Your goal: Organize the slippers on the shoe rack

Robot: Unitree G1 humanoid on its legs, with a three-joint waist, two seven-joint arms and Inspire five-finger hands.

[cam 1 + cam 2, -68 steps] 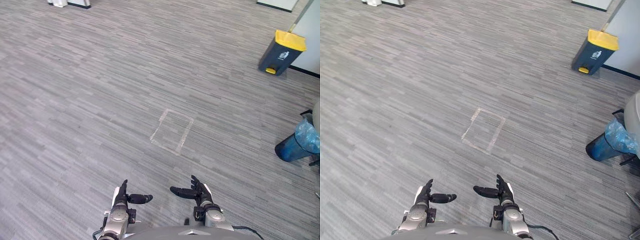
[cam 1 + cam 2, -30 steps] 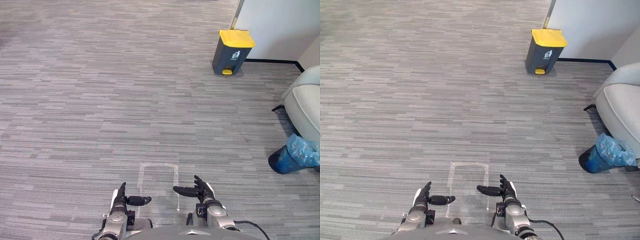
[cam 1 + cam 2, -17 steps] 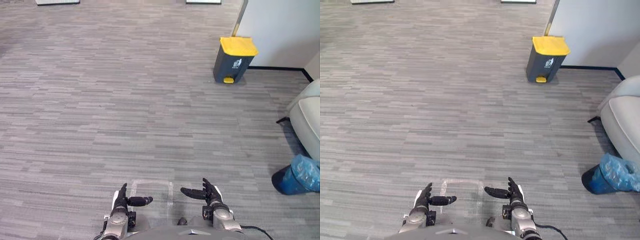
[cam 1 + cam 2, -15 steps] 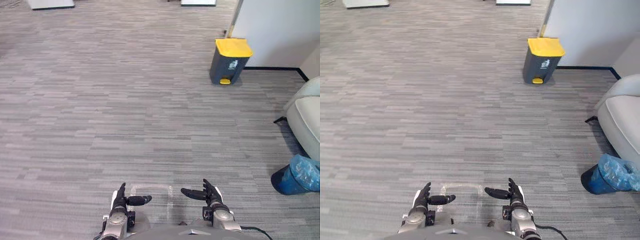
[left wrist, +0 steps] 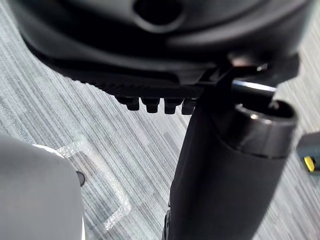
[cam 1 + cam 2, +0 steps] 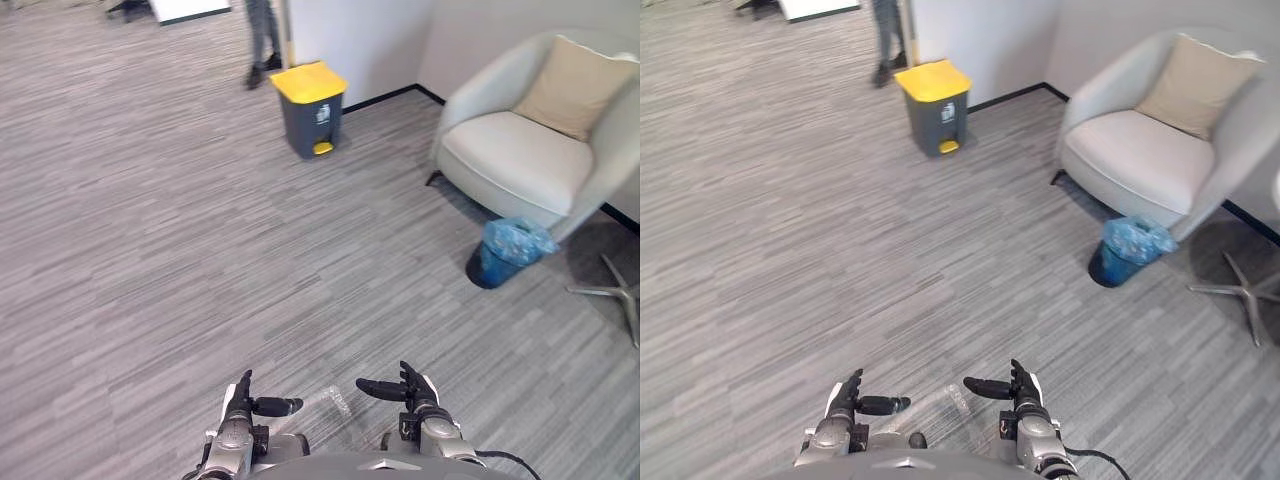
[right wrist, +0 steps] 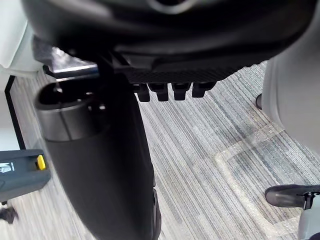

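While left hand (image 6: 240, 405) and right hand (image 6: 416, 392) hang low over floor (image 6: 150, 250), fingers straight, empty, I cannot tell where slippers or rack are. Risk: a blind step rightward, perhaps clipping blue bin (image 6: 503, 254) or armchair (image 6: 520, 150).

1. Pedal bin (image 6: 308, 108): upper centre, wall (image 6: 360, 35) just behind it. Person's legs (image 6: 263, 30) behind bin at top edge.
2. Armchair (image 6: 510, 160): upper right, cushion (image 6: 575, 85) on it against backrest.
3. Small bin (image 6: 503, 255): right of centre, just in front of armchair.
4. Chair base (image 6: 612, 292): right edge, near small bin.
5. Tape mark (image 6: 328, 403): bottom centre, btwn left hand (image 6: 238, 410) & right hand (image 6: 415, 395).
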